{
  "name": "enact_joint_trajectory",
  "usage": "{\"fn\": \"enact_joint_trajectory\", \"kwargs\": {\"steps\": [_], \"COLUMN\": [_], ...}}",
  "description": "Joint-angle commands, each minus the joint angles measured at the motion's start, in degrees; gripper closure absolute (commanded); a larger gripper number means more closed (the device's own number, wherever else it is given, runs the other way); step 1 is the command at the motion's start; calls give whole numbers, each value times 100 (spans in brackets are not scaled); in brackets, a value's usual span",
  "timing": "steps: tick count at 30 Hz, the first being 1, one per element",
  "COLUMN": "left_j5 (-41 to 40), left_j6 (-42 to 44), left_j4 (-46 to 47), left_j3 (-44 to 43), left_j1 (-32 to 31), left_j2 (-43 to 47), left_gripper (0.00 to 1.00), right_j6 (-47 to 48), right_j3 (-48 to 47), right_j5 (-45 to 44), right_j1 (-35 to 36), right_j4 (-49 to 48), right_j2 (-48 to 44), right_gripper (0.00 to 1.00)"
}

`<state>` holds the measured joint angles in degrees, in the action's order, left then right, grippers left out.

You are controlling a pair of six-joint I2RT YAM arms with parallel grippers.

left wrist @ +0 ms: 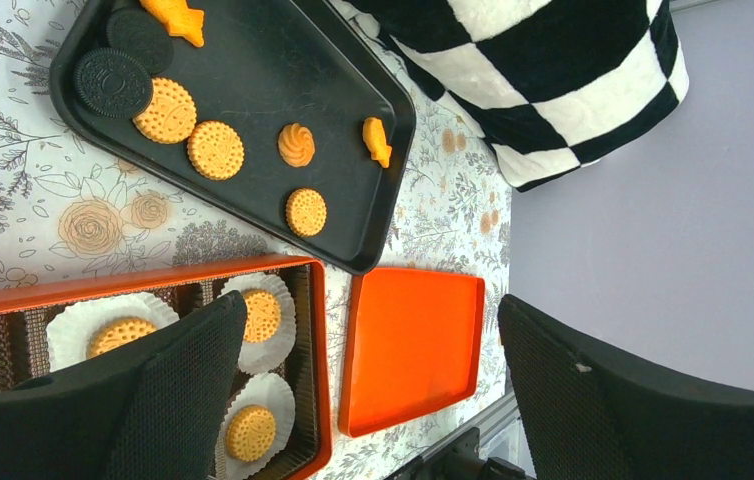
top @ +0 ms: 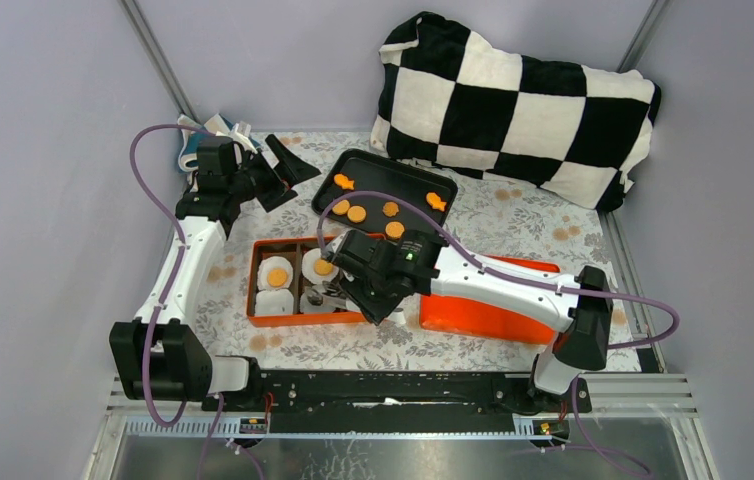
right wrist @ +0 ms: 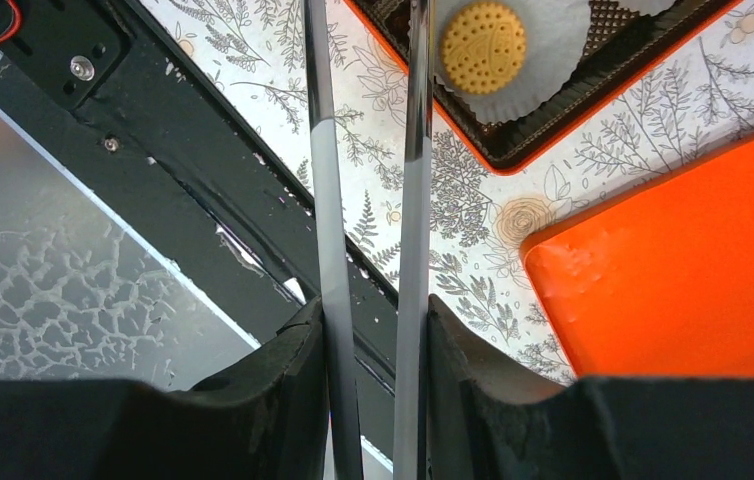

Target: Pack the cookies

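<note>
Several orange cookies [top: 365, 212] lie on a black tray [top: 393, 165]; the left wrist view shows them too [left wrist: 216, 150]. An orange box [top: 258, 290] holds white paper cups with round cookies [top: 277, 277] in them, also seen in the left wrist view [left wrist: 261, 315] and the right wrist view [right wrist: 483, 45]. My right gripper [top: 358, 285] is shut on metal tongs [right wrist: 413, 150] that reach over the box's near right corner; their tips are over its near middle compartment. My left gripper [top: 271, 170] is open and empty, raised at the back left, its jaws wide apart [left wrist: 373, 310].
An orange lid [top: 483, 310] lies right of the box, partly under my right arm. A checkered pillow [top: 513, 100] fills the back right. Two dark sandwich cookies [left wrist: 113, 83] sit on the tray's end. The black base rail [right wrist: 153, 180] runs along the near edge.
</note>
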<state>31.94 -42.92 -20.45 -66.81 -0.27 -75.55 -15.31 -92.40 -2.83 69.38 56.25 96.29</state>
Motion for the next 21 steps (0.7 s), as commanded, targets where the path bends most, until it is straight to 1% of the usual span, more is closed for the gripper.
{"fn": "enact_joint_trajectory", "kwargs": {"steps": [1,6,7,11,17,21], "left_j5": [-6,14,20,27,68,75], "left_j6": [100,125,133,151,134,134], "left_j4": [63,95,99,101,135,126], "left_j3": [-153,-143,-152,-150,-172,-216], "left_j1": [19,19,19,19,19,19], "left_j2": [94,121,134,138,114,118], "left_gripper": [1,1,1,1,1,1], "right_j6": [20,71,70,79,89,101], "right_j3": [-183,-242,-276,-322,-348,-512], "right_j5": [188,191,199,252,85,-260], "right_j1": [49,48,49,49,48,49], "right_j4": [-183,-256,-236,-252,-326,-292], "right_j2": [79,204,227,258,182,116], "right_gripper": [65,63,60,53,53,58]}}
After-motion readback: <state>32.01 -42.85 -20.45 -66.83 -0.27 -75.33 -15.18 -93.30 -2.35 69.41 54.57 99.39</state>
